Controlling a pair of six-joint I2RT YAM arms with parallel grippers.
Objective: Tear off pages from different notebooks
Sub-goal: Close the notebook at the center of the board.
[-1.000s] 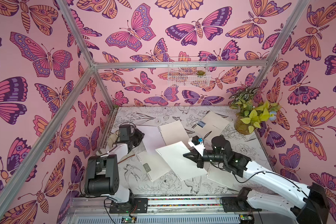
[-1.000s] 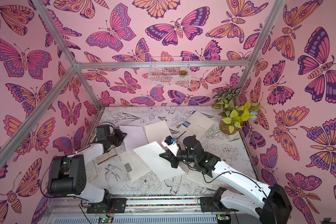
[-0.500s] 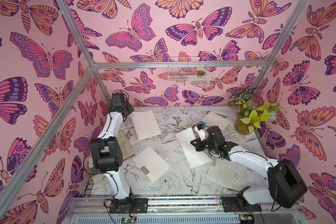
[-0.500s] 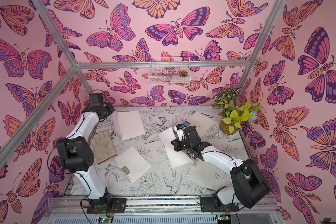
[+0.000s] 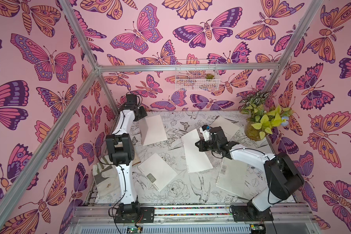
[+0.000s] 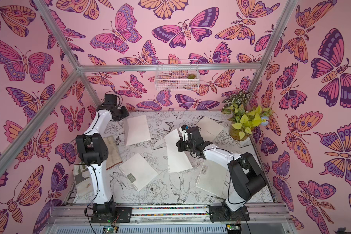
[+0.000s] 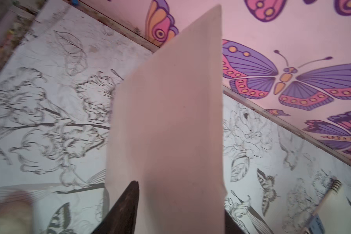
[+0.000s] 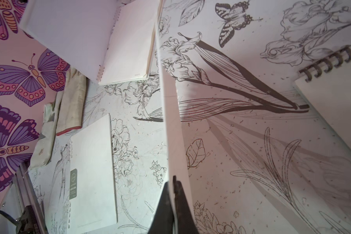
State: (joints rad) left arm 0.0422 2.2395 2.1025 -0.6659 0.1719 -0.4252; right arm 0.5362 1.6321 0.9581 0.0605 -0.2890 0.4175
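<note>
Right wrist view: looks edge-on along a thin white hole-punched paper page (image 8: 170, 141), pinched between closed black right fingers (image 8: 162, 208). Appears in both top views too, tilted near the centre of the surface (image 5: 182, 188), punched edge toward 7 o'clock, joined to no binding; judged torn free and held clear of the notebooks for laying aside. At 11 o'clock, stands one white leaf (image 7: 166, 121) upright off an open white-ringed notebook (image 5: 156, 131), with black left fingers (image 7: 128, 206) spread apart on either side and not clamping it; probably raised to part a single sheet from the stack, though cannot tell whether page or cover. Elsewhere: closed off-white notebook with a grey-green label (image 5: 157, 175) at 7 o'clock, second labelled notebook (image 5: 231, 178) at 5 o'clock beneath the right arm, larger black-spiral notebook (image 5: 226, 124) at 1 o'clock. Lie well apart, seemingly so that either arm can reach one without disturbing another. White work glove (image 5: 104, 180) off at 8 o'clock, by the edge. Surface printed with black line drawings of flowers, birds and butterflies. Around it, pink butterfly-patterned walls (image 5: 170, 30), aluminium frame bars (image 5: 186, 67), white wire basket (image 5: 197, 79) on the wall at 12 o'clock, leafy potted plant (image 5: 259, 121) at 2 o'clock.
</note>
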